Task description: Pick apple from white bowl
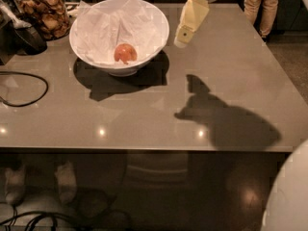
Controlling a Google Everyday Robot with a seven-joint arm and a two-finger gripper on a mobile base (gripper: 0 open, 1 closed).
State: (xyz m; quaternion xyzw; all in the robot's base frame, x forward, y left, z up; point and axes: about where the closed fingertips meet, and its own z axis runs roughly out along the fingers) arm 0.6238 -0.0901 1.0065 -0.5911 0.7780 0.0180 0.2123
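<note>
Over the grey desk (144,119), I have my hand (183,40) hanging beside the white bowl (161,40).
The bowl, wide and lined with crumpled white paper, stands on the far left part of the desk, and a glass jar (45,11) of brown snacks sits behind it to the left. My hand points downward just outside the bowl's right rim, clear of it; it is spread open. The apple (125,53) lies on the paper at the bowl's bottom.
</note>
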